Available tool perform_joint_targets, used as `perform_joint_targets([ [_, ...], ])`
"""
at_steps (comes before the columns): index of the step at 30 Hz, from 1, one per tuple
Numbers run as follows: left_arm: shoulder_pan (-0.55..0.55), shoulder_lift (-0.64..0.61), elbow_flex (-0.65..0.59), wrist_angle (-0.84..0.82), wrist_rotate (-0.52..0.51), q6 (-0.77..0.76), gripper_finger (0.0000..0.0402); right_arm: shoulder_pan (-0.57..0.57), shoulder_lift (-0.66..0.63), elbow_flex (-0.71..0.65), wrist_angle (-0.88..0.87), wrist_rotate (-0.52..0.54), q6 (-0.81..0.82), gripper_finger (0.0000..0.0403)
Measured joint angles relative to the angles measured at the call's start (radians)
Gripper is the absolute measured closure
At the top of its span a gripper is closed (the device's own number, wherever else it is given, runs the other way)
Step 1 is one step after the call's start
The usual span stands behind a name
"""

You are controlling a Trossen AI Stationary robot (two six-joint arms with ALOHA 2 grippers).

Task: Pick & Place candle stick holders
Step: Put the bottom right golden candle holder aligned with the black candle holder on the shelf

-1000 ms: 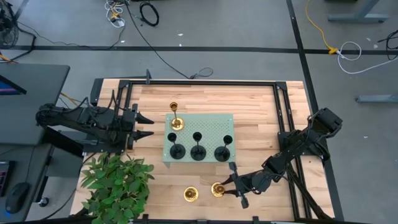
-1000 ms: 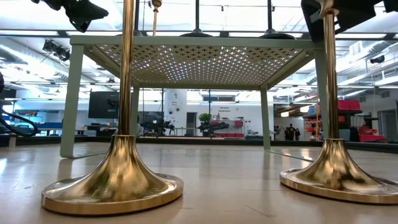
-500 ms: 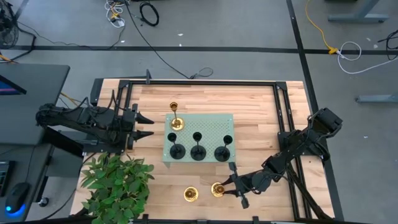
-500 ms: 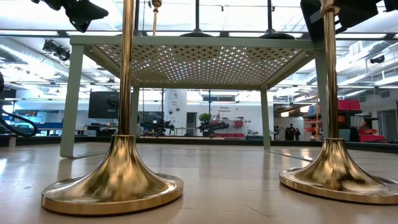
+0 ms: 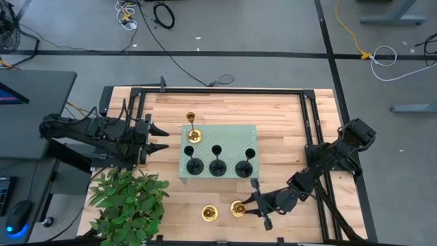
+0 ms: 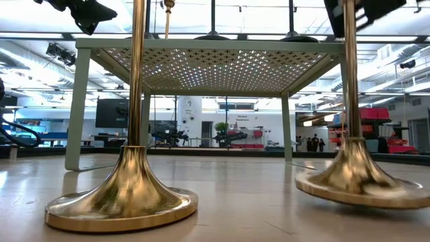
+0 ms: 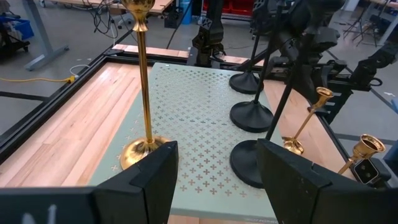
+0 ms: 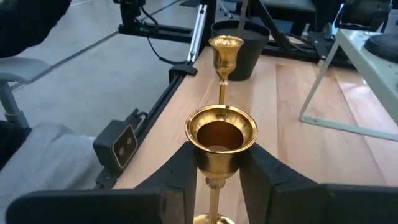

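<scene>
Lifting looks like the step in hand: the right pincer (image 5: pixel 247 205) is pinching the stem of a gold candle stick holder (image 5: pixel 238 208) near the front edge of the tabletop (image 5: pixel 280 130), its fingers (image 8: pixel 186 163) closed just under the cup. In the low view that holder's base (image 6: pixel 354 186) sits tilted, one edge off the wood. To do it well, I'd judge the arm should rise straight up until the base is fully clear before swinging toward the pale green tray (image 5: pixel 235 137), and keep the stem upright so it doesn't swivel in the grip. The second gold holder (image 5: pixel 209 213) stands just beside it and could be knocked by a sideways drift.

On the tray, three black holders (image 5: pixel 217 167) stand in a row along the front edge and one gold holder (image 5: pixel 193 134) at the back left corner, so the landing spot should be picked well apart from them.

The left pincer (image 5: pixel 158 139) waits spread open at the tray's left side.

Compared with a second ago, the gripped holder's base has tipped and shifted slightly leftward in the low view; everything else is unchanged.
</scene>
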Motion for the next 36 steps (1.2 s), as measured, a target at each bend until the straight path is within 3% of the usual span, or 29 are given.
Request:
perform_joint_targets([
  [7,0.0,0.0,0.0,-0.003,0.0,0.0,0.0184,0.026,0.0,0.107,-0.183,0.038,0.007,0.0316],
  [15,0.0,0.0,0.0,-0.005,0.0,-0.001,0.0184,0.046,-0.022,0.151,-0.203,0.087,0.048,0.0316],
  [36,0.0,0.0,0.0,-0.007,0.003,-0.008,0.0184,0.22,-0.304,0.153,-0.458,0.375,0.21,0.0316],
])
